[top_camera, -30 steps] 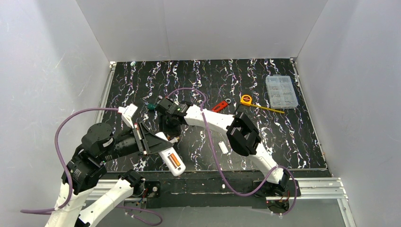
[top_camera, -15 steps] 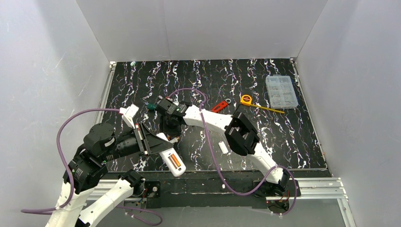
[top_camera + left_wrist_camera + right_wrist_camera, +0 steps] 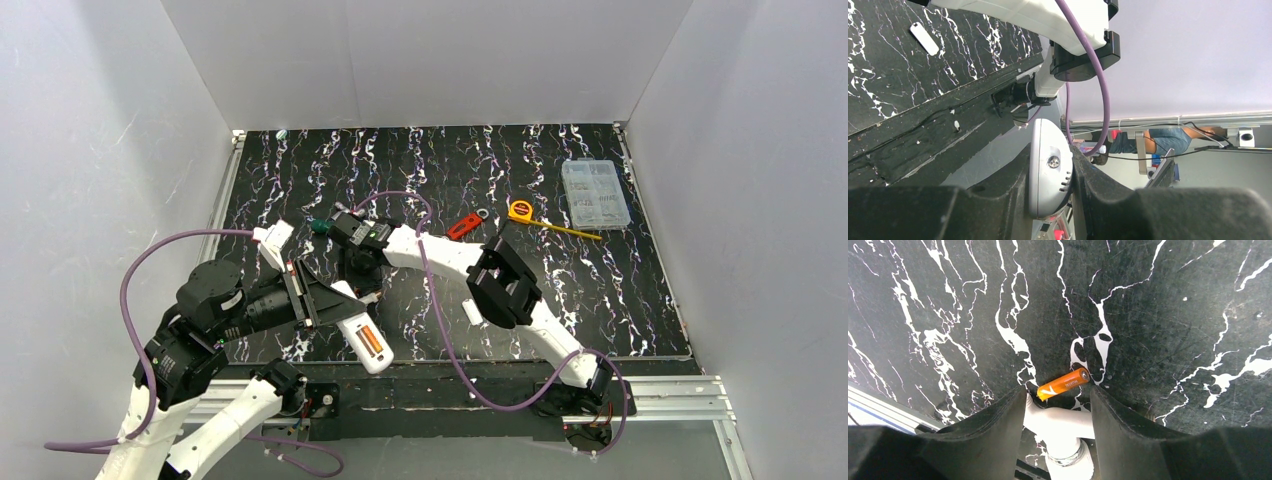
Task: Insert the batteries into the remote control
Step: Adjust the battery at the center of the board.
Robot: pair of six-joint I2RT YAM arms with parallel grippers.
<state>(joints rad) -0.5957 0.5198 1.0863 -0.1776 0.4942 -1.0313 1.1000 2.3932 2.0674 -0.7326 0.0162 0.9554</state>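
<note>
My left gripper [image 3: 342,306] is shut on the remote control [image 3: 359,345], a slim white handset held above the table's near edge with its back up. One orange battery [image 3: 372,342] lies in its recess. In the left wrist view the remote's rounded end [image 3: 1045,185] is clamped between the fingers. My right gripper [image 3: 1058,396] is open and hangs low over the table, with a second orange battery [image 3: 1064,383] lying flat just off its fingertips, between them. From above, the right gripper [image 3: 362,274] sits just behind the remote.
A small white cover piece [image 3: 472,311] lies right of the remote. Behind are a red wrench [image 3: 463,225], a yellow tape measure [image 3: 520,211] and a clear parts box [image 3: 595,194]. A white tube-shaped part with a metal ring [image 3: 1063,430] shows between the right fingers.
The right arm has shifted a little to the left, carrying its gripper closer over the loose battery. The left arm and the remote have stayed still.
</note>
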